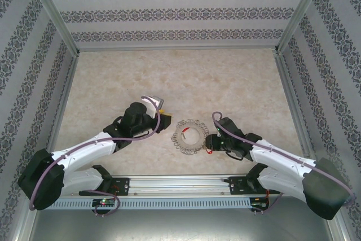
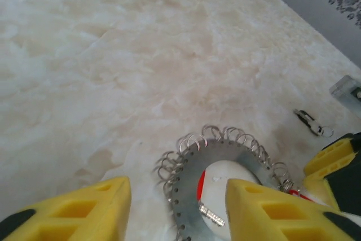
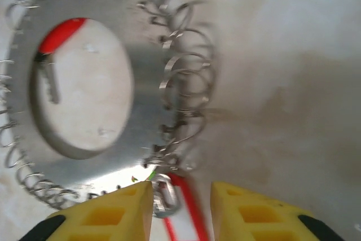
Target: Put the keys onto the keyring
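Left tool (image 2: 177, 189): we see its yellow fingers (image 2: 73, 210) standing well apart, nothing gripped between them.
Left tool position: in the top view it sits just left of the keyring (image 1: 189, 135), tips pointed at it. From the wrist view we cannot tell whether a finger touches the rim.
Right tool (image 3: 181, 191): jaws a little apart, low over the desk (image 1: 113, 77) at the keyring's near right edge.
Right tool contents: a red-rimmed piece (image 3: 186, 218) lies in the gap. One finger is against its metal loop and the other side shows bare space, so we read it as lying loose, not clamped.
Red-rimmed piece: white middle, red border, its loop right at the keyring's fringe. We cannot tell whether it is hooked on, nor whether it is a key.
Keyring: flat on the desk between the two tools, in the near half, roughly centred left to right. Silvery disc with a big round hole and wire loops all round the outer edge.
Red key (image 3: 59, 35): inside the keyring's hole, red head at the inner rim, silver blade lying within the hole. We cannot tell whether it is attached.
Dark key (image 2: 309, 121): small dark piece with a wire loop, alone on the desk beyond the keyring in the left wrist view, apart from it. Too small for us to be sure of it.
Desk: pale marble pattern.
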Motion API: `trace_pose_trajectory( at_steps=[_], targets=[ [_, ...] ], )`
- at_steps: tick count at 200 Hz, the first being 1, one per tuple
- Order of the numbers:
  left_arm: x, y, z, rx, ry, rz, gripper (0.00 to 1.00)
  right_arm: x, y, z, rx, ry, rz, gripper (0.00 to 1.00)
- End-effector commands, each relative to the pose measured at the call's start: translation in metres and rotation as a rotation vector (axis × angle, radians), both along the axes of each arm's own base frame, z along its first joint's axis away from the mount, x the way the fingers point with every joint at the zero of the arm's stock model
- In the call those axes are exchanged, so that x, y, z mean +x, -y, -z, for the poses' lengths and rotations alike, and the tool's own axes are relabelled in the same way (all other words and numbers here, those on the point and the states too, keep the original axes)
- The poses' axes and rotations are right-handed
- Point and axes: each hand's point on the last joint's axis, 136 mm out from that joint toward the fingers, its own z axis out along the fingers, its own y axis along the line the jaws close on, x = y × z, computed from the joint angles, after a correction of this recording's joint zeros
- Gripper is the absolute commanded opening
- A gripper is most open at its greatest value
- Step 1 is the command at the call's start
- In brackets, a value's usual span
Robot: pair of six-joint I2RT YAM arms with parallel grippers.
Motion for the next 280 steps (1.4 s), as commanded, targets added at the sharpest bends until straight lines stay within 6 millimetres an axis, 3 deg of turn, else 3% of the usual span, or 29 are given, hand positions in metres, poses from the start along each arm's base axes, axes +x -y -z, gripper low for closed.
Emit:
trace_pose_trajectory(
  at_steps=[1,36,83,115,185,235,280],
  targets=[
    [-0.007,-0.019,0.023,-0.015,-0.147,-0.122,0.62,0.011,0.029,-0.001,-0.083,-0.016,0.143,0.38],
    [-0.012,-0.018,0.049,-0.021,-0.307,-0.147,0.69,0.037,0.018,-0.015,0.079,-0.003,0.148,0.41],
    [-0.016,0.01,0.08,-0.04,-0.505,-0.082,0.68,0.051,-0.003,-0.014,0.128,-0.063,0.046,0.41],
    [-0.012,0.025,0.087,-0.045,-0.564,-0.045,0.66,0.054,-0.012,-0.006,0.138,-0.109,0.015,0.4],
    [-0.008,0.032,0.098,-0.01,-0.601,-0.02,0.64,0.047,-0.017,0.008,0.157,-0.16,-0.005,0.4],
    [-0.009,0.037,0.108,-0.007,-0.633,-0.001,0.61,0.044,-0.031,0.011,0.204,-0.185,-0.051,0.32],
    [-0.011,0.044,0.119,-0.009,-0.669,0.032,0.56,0.045,-0.042,0.013,0.238,-0.191,-0.085,0.3]
  ],
)
